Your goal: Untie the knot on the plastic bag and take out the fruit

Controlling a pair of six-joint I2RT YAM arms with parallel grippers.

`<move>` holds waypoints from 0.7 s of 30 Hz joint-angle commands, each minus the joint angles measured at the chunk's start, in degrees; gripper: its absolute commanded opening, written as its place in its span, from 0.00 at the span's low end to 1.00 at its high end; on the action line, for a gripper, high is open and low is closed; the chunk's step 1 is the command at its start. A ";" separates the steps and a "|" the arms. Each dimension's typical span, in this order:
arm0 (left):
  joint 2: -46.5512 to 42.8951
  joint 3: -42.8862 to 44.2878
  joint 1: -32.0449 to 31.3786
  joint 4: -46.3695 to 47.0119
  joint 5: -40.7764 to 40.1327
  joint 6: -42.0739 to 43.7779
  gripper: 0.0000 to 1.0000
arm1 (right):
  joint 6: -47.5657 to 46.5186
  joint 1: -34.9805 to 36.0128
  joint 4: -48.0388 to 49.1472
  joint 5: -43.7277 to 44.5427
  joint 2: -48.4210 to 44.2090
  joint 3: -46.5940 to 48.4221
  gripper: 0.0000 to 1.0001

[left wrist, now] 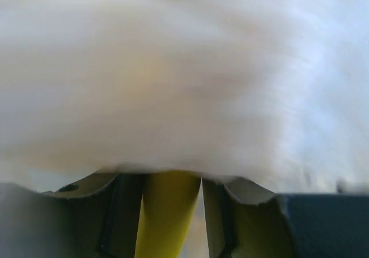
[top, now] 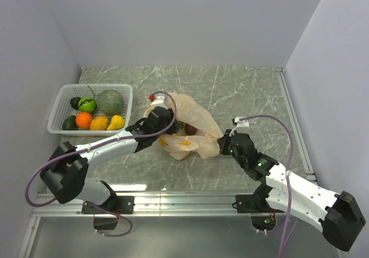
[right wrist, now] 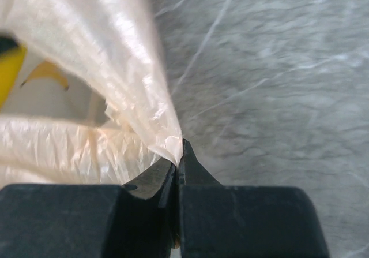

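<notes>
The pale-orange plastic bag (top: 193,119) lies crumpled mid-table, and no tied knot shows on it. My left gripper (top: 165,123) is pushed into its left side. In the left wrist view blurred film (left wrist: 184,67) fills the frame, and the gripper (left wrist: 172,180) is shut on a yellow fruit (left wrist: 167,217). A dark purple fruit (top: 190,129) shows inside the bag, and yellow-orange banana prints show on its film. My right gripper (top: 222,142) is shut on the bag's right corner, which also shows in the right wrist view (right wrist: 170,145). There the gripper (right wrist: 180,154) holds the film taut.
A white basket (top: 60,99) stands at the left with a grey-green melon (top: 110,101), a bright green fruit (top: 87,104), an orange (top: 84,119) and yellow pieces (top: 108,122). Grey walls close in the left, back and right. A metal rail (top: 173,197) runs along the near edge.
</notes>
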 commanded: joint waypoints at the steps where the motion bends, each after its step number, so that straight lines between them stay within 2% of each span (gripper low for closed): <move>1: -3.40 -2.10 2.10 7.09 -11.60 -14.29 0.12 | -2.23 2.20 3.37 -2.90 0.28 -1.41 0.00; 6: -1.65 -2.11 2.19 15.34 -19.08 -21.97 0.13 | -2.05 6.51 4.53 -5.98 -0.77 -3.43 0.00; 8: 0.19 -0.97 2.28 17.11 -19.36 -24.43 0.13 | -2.05 7.39 4.27 -5.63 -0.78 -3.35 0.00; 13: 2.40 3.08 2.72 18.88 -7.27 -24.87 0.14 | 0.05 7.75 1.11 2.97 2.29 -1.94 0.00; 15: 1.61 3.17 3.68 19.41 -2.85 -24.79 0.14 | 2.15 7.83 0.31 7.44 4.05 -1.68 0.00; 17: 0.29 4.30 4.73 15.82 3.56 -24.70 0.13 | 3.82 7.66 -0.48 10.97 5.46 -1.33 0.00; 19: -1.02 4.83 5.62 13.62 10.13 -24.70 0.14 | 4.54 7.66 -0.13 13.43 7.74 -0.89 0.00; 21: -3.65 3.09 6.50 14.30 13.42 -26.19 0.14 | 4.80 7.66 -0.48 14.50 10.54 0.78 0.00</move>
